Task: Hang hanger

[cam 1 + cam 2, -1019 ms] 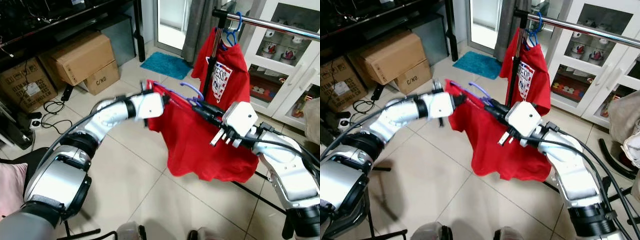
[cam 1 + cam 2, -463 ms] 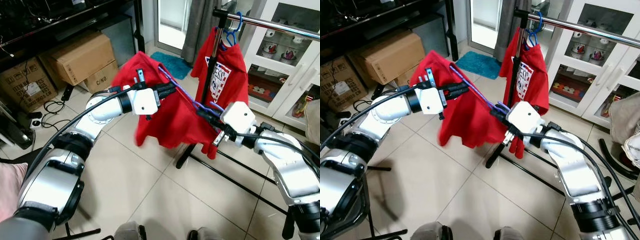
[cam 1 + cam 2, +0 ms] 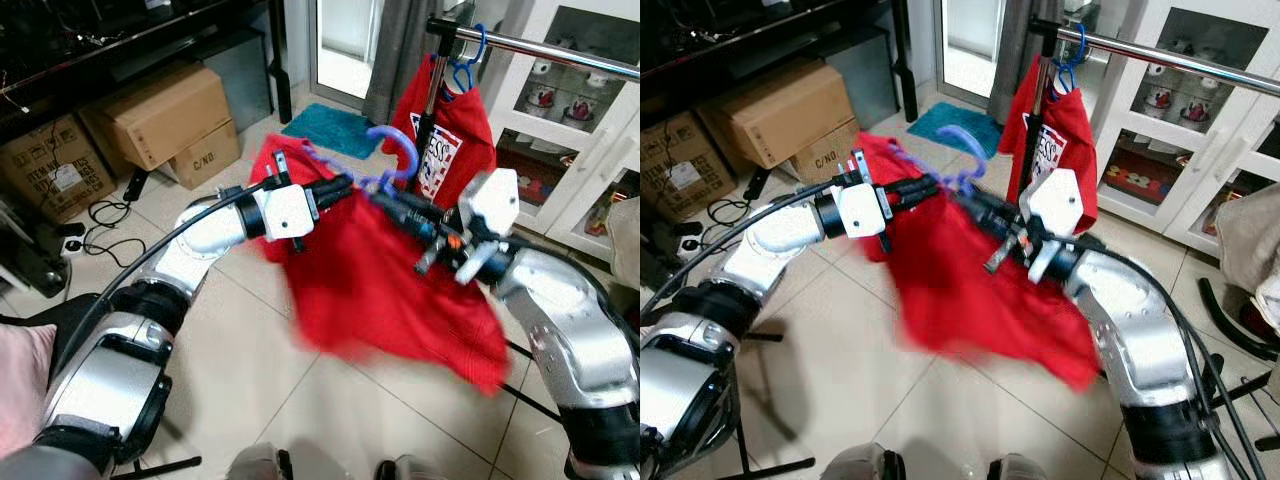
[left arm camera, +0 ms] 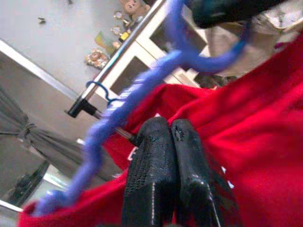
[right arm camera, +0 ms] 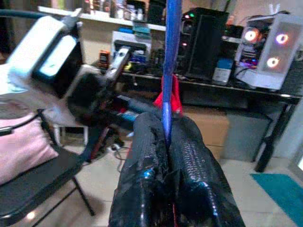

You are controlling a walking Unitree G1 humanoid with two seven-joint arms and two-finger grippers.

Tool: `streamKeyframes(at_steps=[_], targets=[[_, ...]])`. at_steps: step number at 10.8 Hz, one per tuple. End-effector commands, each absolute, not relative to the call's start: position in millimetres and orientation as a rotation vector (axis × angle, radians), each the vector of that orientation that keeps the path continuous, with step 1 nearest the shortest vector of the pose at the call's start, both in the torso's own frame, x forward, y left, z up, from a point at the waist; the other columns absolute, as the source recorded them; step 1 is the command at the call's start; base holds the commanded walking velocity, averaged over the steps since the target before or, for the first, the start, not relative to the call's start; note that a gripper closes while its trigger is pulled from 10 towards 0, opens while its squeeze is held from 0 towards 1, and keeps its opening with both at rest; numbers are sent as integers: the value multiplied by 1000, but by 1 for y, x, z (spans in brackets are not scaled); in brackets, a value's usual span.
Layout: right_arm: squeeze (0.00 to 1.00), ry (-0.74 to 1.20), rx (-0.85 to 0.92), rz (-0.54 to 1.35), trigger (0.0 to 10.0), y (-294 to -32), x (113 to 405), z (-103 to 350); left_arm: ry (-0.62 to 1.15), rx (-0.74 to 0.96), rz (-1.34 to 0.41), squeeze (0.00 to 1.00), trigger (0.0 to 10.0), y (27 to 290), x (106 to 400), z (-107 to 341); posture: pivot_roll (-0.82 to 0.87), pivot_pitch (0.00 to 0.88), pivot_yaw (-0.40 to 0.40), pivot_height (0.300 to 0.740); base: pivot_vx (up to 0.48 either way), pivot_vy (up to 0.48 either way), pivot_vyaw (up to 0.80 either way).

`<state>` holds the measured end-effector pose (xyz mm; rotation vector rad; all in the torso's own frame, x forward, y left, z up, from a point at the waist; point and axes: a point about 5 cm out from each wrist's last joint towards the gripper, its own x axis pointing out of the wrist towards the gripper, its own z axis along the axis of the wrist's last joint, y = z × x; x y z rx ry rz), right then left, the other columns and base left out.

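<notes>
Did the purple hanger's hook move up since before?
Yes. The purple hanger has its hook higher now, closer to the silver rail, with the red shirt hanging below it.

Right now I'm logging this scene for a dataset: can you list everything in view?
Purple hanger: one, held by the right gripper, carrying a shirt.
Red shirt: one, draped on the purple hanger.
Hung shirt: one, red with a print, on a blue hanger on the rail.
Rail: one, silver, upper right.
Boxes: three, brown cardboard, far left by the wall.
Mat: one, teal, by the doorway.
Cabinet: one, white, glass doors, right.
Left gripper: shut on the shirt.
Right gripper: shut on the hanger.
</notes>
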<state>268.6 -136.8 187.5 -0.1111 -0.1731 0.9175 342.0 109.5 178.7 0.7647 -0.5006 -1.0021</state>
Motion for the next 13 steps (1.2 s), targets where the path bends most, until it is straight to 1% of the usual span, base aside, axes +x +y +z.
streamKeyframes(at_steps=[1,3,5,9,10,11,12,13], targets=[[0,-192,-108,949,0,-137,264,193,-524,745,-968,0,0,112,345,186,-68,0,55,740,0,0,0],[0,-172,-136,951,0,-142,262,192,-562,763,-873,0,0,123,348,194,-71,0,57,740,0,0,0],[0,-173,-156,964,0,-142,262,195,-612,735,-808,0,0,123,349,202,-71,0,53,740,0,0,0],[0,-180,-140,929,0,-139,264,197,-620,723,-805,0,0,121,348,200,-74,0,53,740,0,0,0],[0,-164,-138,954,0,-136,263,194,-625,711,-810,0,0,119,347,200,-72,0,55,740,0,0,0],[0,-95,-217,973,0,-137,261,185,-646,690,-805,0,0,118,347,203,-72,0,56,740,0,0,0],[0,-60,-226,913,0,-142,266,179,-665,674,-800,0,0,115,347,208,-71,0,57,740,0,0,0],[0,3,-287,877,0,-147,270,169,-690,653,-797,0,0,112,347,212,-72,0,58,740,0,0,0]])
